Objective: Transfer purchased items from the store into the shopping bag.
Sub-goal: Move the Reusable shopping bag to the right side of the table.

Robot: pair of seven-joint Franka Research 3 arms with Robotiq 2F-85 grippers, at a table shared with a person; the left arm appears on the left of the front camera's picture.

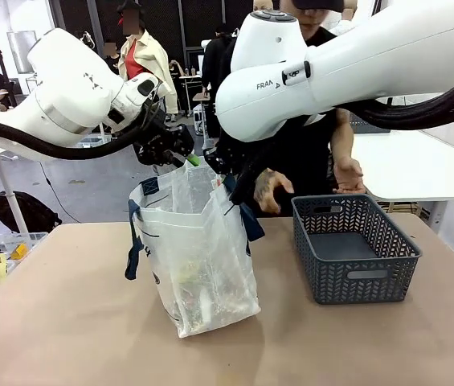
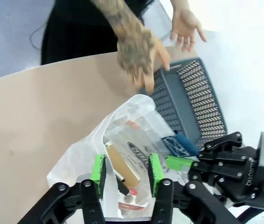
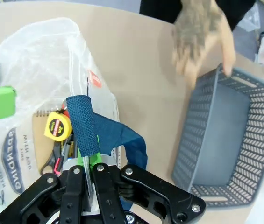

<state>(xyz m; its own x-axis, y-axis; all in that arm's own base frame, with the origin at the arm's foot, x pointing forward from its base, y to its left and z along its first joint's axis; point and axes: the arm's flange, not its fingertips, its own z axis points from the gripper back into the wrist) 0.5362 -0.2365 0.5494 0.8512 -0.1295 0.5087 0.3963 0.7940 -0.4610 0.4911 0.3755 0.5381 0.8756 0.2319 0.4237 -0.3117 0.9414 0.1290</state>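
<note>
While the shopping bag [image 1: 198,257] stands on the counter [image 1: 66,322] left of the basket [image 1: 355,245], we note the right hand [image 3: 87,163] pinching the bag's blue handle [image 3: 87,128], the left hand [image 2: 126,170] spread above its mouth, and a tape measure [image 3: 58,127] and notepad [image 3: 40,140] inside.

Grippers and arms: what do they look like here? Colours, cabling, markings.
Both arms are glossy white with rounded joint housings; the right arm carries dark "FRA" lettering and a small dark badge. Thick black cables run along the left arm and under the right one. The left gripper and right gripper are black linkage frames with silver screws and bright green pads.
</note>
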